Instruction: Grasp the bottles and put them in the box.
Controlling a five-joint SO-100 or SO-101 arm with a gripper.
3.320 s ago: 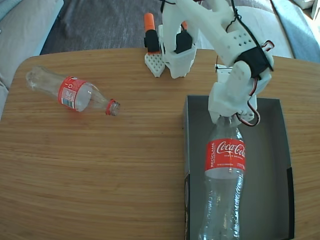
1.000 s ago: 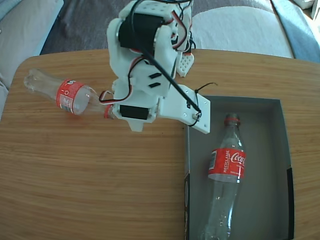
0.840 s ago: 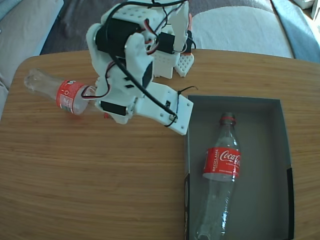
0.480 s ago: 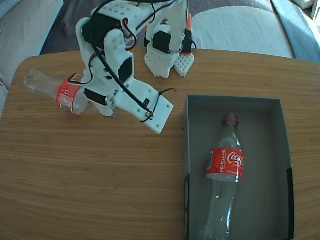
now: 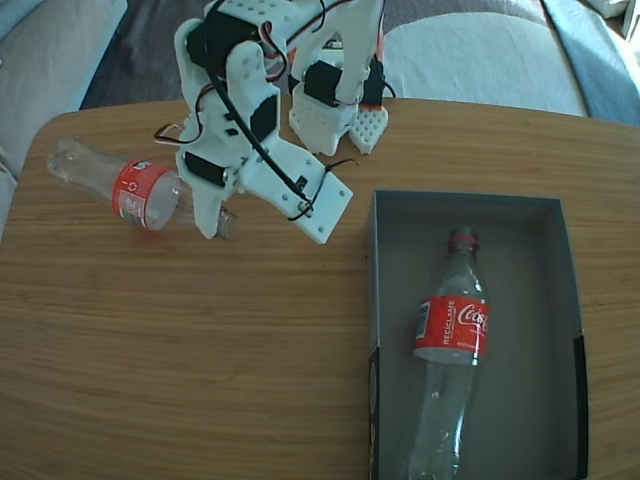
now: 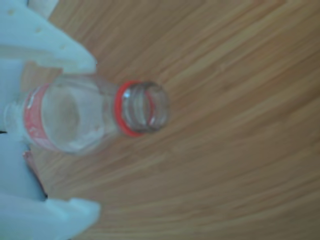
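- Since half a second ago the white two-finger gripper has shifted a little toward the right in the fixed view, and its lower end now covers the neck of the clear plastic Coca-Cola bottle with a red wrap label lying on the round-cornered wooden table; that bottle lies where it did.
- The other clear Coca-Cola bottle with a red label has barely moved in the shallow dark grey cardboard box, with its red neck ring toward the far wall.
- In the wrist view the white fingers stand apart, one above and one below the table bottle; its shoulder lies between them and its open mouth with the red ring sticks out past the tips. Whether either finger touches the plastic cannot be told.
- Beyond the fingertips, on the mouth side, there is only bare wood.
- In the fixed view the bottle's base lies near the table's left edge, well to the left of the fingers.
- The box sits well apart from the fingers, to the right in the fixed view, with bare floor on the boxed bottle's right.
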